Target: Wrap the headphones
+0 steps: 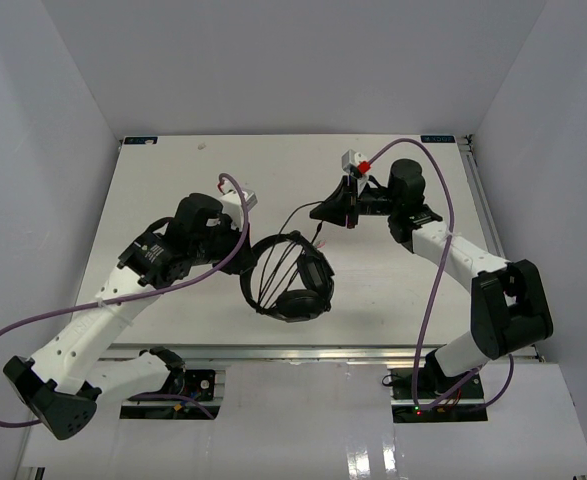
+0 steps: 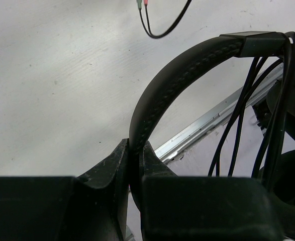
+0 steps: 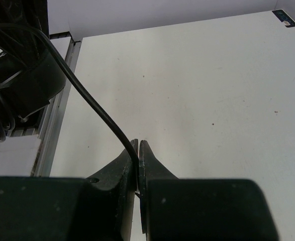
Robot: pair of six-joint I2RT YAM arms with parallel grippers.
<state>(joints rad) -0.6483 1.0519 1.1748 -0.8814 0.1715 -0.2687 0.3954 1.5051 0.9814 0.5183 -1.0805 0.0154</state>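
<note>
The black headphones (image 1: 308, 285) hang just above the table's near middle, with several turns of thin dark cord (image 1: 278, 268) looped across the arched headband (image 2: 177, 65). My left gripper (image 1: 241, 262) is shut on the headband's left side, and in the left wrist view the band curves up from between its fingers (image 2: 135, 150). From the loops the cord (image 3: 87, 95) rises to my right gripper (image 1: 319, 212), which is shut on it (image 3: 138, 148). The cord's small reddish tips (image 1: 319, 241) dangle below that gripper. An ear cup (image 3: 21, 80) shows at the left of the right wrist view.
An aluminium rail (image 1: 303, 350) marks the table's near edge, close under the headphones. Thick purple cables (image 1: 433, 290) arc off both arms. White walls close in the table on three sides. A small red and grey block (image 1: 357, 160) sits on the right wrist.
</note>
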